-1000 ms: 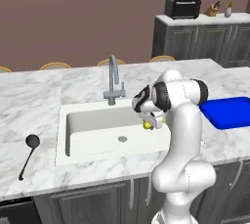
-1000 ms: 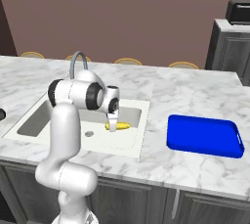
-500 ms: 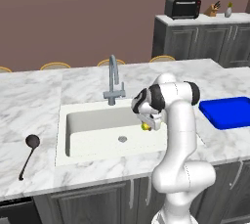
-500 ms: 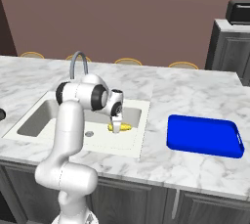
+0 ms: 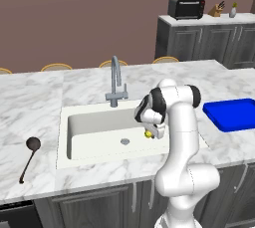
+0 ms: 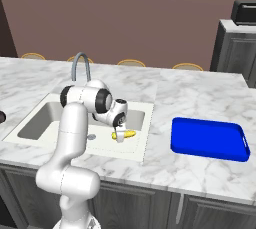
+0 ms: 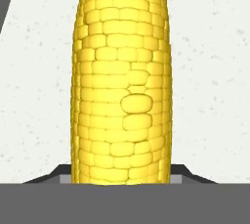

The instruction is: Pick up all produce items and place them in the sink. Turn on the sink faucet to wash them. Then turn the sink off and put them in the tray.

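Over the last second: arm shifted only slightly, wrist already low inside the basin's right end, corn cob carried along and now at or just above the basin floor at about four o'clock from the drain. Gripper clamped on the corn cob, cob running straight up the hand view between the fingertips. Judged: first produce item nearly delivered, release next; second, beige item not found, so a search likely to follow. Sink faucet at twelve o'clock of the basin, well apart from the wrist, lever untouched. Right sink wall just beside the elbow, little side room there; open basin toward nine o'clock, free air overhead for withdrawal. Tray at three o'clock, well apart on the marble counter. Ladle at nine o'clock, outside the rim.
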